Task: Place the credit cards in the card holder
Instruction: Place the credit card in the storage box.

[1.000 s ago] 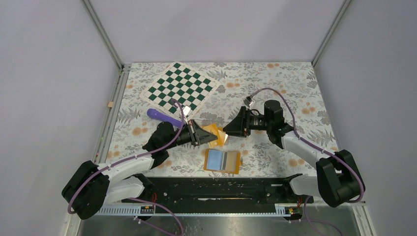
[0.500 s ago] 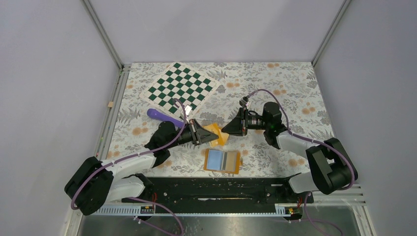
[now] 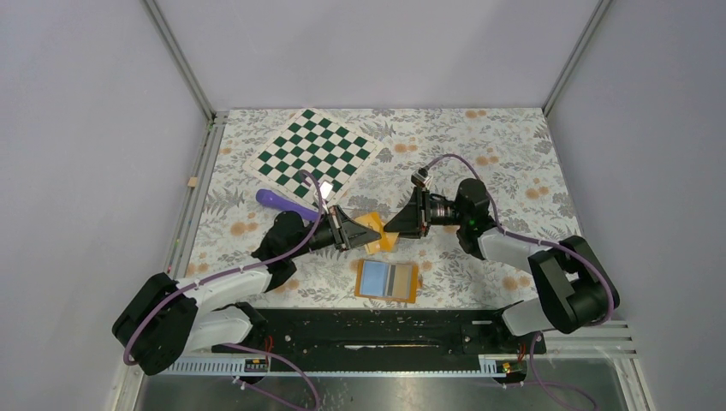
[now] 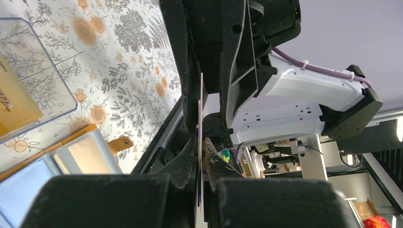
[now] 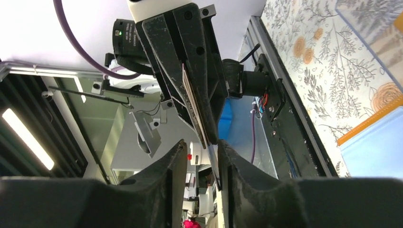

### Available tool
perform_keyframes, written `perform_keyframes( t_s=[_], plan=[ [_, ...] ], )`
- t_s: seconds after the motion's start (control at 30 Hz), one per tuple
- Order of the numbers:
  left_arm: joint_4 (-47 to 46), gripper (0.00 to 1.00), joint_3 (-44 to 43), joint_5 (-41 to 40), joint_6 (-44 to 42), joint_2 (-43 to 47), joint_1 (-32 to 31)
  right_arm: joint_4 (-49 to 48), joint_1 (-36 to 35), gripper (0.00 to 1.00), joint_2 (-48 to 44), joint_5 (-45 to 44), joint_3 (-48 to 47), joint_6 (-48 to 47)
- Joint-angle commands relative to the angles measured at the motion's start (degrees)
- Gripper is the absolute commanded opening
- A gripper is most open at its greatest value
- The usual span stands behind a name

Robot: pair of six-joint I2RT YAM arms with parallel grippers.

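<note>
The holder (image 3: 387, 280) lies open and flat. Just beyond it, your left gripper (image 3: 352, 233) is clamped on a card (image 4: 200, 109) pointing toward your right gripper (image 3: 390, 228). The right's jaws are apart, straddling the card's free end.

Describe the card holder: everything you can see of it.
The card holder lies unfolded and flat, inside up, on the floral table near its front edge, just beyond the arms' bases. It looks like a thin, soft wallet: orange rim, a light-blue panel on the left, a grey-striped one beside it. The left wrist view shows a small orange closing tab at one edge. Only the table touches it.
</note>
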State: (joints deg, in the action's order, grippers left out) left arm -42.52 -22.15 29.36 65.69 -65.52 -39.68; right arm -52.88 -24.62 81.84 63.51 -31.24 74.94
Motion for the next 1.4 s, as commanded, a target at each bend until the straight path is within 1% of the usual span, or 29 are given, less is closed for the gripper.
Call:
perform_keyframes(
  t_s=[0.0,0.1,0.13,0.2,0.3,0.33,0.37,0.47,0.53,0.6,0.63,0.73,0.8,0.83,0.9,0.97,1.0,1.03,1.1,1.17,1.23,1.37],
  plan=[
    [-5.9,0.01,-0.7,-0.2,0.6,0.5,0.3,-12.1,-1.6,0.32,2.2,3.4,0.0,6.1],
    [-5.8,0.02,-0.5,-0.3,0.7,0.8,0.3,-18.7,-1.7,0.10,4.0,3.0,0.4,10.2],
    [-5.7,0.02,-0.3,-0.3,0.7,0.8,0.3,-20.0,-1.7,0.07,4.4,2.8,0.5,11.1],
    [-5.4,0.03,0.1,-0.2,0.7,1.1,0.4,-21.0,-1.7,0.03,4.5,2.4,0.5,11.9],
    [-4.7,0.05,0.8,-0.5,0.6,1.9,0.6,-18.9,-1.7,0.03,3.6,2.1,0.2,10.7],
    [-4.4,0.05,1.0,-0.5,0.5,2.2,0.6,-17.4,-1.7,0.04,3.0,2.0,0.1,9.8],
    [-4.2,0.05,1.2,-0.5,0.4,2.5,0.6,-15.2,-1.7,0.07,2.3,1.9,0.0,8.0],
    [-3.2,0.04,1.5,-0.8,0.1,3.3,0.7,-6.5,-1.7,0.24,-0.3,1.1,0.2,2.0],
    [-2.6,0.04,1.5,-0.7,-0.1,3.5,0.7,-1.5,-1.7,0.34,-2.3,0.5,0.5,-1.4],
    [-2.0,0.05,1.5,-0.6,-0.3,3.7,0.8,1.6,-1.7,0.41,-3.8,0.0,0.7,-3.4],
    [-1.7,0.04,1.4,-0.5,-0.5,3.9,0.8,2.1,-1.7,0.43,-4.3,0.1,0.9,-3.6],
    [-1.0,0.04,1.4,-0.2,-0.7,4.1,0.9,2.2,-1.7,0.43,-5.1,0.9,1.1,-3.5],
    [-0.7,0.04,1.4,0.0,-0.8,4.3,0.9,2.5,-1.6,0.40,-5.8,1.1,1.2,-3.5],
    [-0.7,0.04,1.4,0.1,-0.8,4.4,0.9,2.7,-1.7,0.34,-5.9,1.3,1.2,-3.5],
    [-0.6,0.04,1.4,0.1,-0.8,4.4,0.9,3.2,-1.7,0.14,-6.1,1.8,0.9,-3.6],
    [-0.6,0.06,1.4,0.3,-0.8,4.2,0.9,5.6,-1.7,0.00,-6.4,1.6,0.4,-4.6],
    [-0.5,0.08,1.4,0.5,-0.8,4.1,0.9,8.8,-1.7,0.00,-6.9,1.1,-0.2,-6.1],
    [-0.6,0.11,1.4,0.6,-0.7,4.0,0.9,12.8,-1.7,0.00,-7.6,0.2,-1.0,-9.5],
    [-0.4,0.17,1.5,0.9,-0.5,3.8,0.9,23.7,-1.6,0.00,-10.0,-2.7,-3.1,-17.0],
    [-0.2,0.18,1.7,0.9,-0.5,3.5,1.0,37.2,-1.6,0.00,-12.5,-6.9,-6.2,-25.3],
    [0.0,0.19,1.8,0.8,-0.5,3.2,0.9,46.1,-1.6,0.00,-14.3,-11.7,-9.4,-30.9],
    [-0.6,0.19,1.6,1.6,-0.3,1.6,0.9,53.5,-1.2,0.00,-15.8,-16.4,-11.9,-34.9]
  ],
)
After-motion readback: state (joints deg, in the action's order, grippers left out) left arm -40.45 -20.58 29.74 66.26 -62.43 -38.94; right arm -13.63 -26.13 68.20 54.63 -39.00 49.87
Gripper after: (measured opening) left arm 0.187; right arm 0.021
